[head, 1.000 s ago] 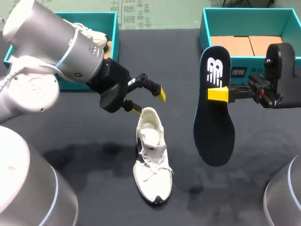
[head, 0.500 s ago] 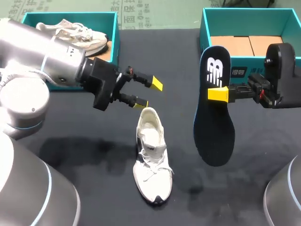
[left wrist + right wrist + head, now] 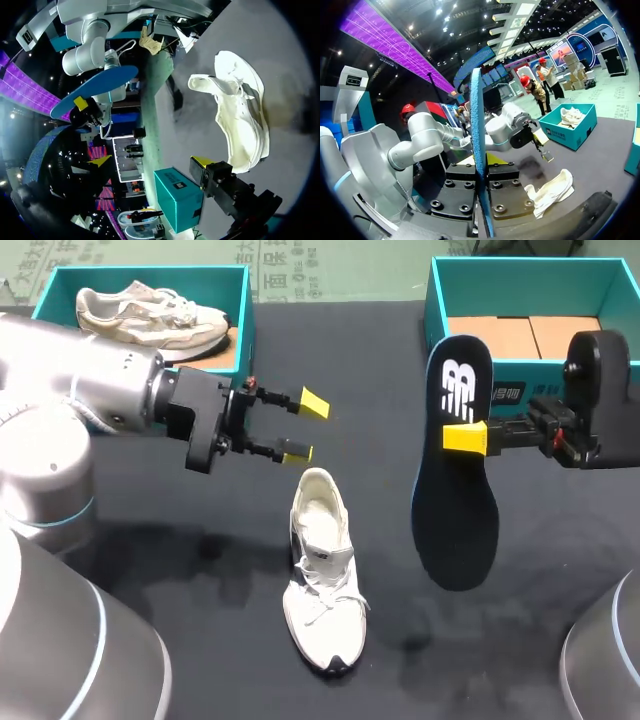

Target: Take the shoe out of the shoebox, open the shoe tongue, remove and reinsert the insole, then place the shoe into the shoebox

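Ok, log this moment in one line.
right gripper: shut on insole, clear of shoe | left gripper: open, near shoe heel | shoe: on table

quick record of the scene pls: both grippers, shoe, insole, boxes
left gripper: open, empty, beside the white shoe's heel
right gripper: shut on the dark insole, held off the table
white shoe: upright on the table, between the arms
left shoebox: holds another shoe
right shoebox: no shoe visible
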Controlling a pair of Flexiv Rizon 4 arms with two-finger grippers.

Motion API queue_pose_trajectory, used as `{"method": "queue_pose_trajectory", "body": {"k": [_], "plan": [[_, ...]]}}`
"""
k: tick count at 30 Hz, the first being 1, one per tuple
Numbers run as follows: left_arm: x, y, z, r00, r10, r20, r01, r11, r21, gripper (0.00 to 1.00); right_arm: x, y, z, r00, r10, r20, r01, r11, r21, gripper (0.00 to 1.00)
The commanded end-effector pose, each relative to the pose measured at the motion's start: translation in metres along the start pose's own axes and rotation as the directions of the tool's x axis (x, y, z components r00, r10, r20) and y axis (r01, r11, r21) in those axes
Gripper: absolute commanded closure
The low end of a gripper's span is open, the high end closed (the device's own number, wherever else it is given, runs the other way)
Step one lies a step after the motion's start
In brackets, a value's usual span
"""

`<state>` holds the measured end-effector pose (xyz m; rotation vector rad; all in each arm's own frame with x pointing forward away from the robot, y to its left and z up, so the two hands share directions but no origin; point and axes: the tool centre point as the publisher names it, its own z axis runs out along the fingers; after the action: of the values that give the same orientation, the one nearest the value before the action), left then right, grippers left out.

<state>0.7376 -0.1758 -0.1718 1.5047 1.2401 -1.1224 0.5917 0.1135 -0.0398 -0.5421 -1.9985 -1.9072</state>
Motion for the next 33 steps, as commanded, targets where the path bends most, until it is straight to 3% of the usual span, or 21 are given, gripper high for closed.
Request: {"method": "queue_pose_trajectory", "body": {"k": [1,13,30,33], "plan": [[-0.006,-0.008,-0.002,0.999,0.009,0.037,-0.007,0.999,-0.053,0.00,-0.025,0.009,0.005,0.997,0.055,-0.054,-0.054,0.998,0.018,1.00],[-0.029,-0.001,-0.012,0.993,0.006,0.115,0.008,0.993,-0.121,0.00,-0.095,0.031,0.008,0.947,0.268,-0.180,-0.266,0.963,0.031,1.00],[-0.031,0.000,-0.012,0.992,0.012,0.129,0.003,0.993,-0.119,0.00,-0.095,0.031,0.008,0.947,0.268,-0.180,-0.266,0.963,0.031,1.00],[-0.032,0.001,-0.012,0.992,0.027,0.125,-0.010,0.992,-0.129,0.00,-0.116,0.033,0.011,0.913,0.381,-0.150,-0.382,0.924,0.018,1.00]]}}
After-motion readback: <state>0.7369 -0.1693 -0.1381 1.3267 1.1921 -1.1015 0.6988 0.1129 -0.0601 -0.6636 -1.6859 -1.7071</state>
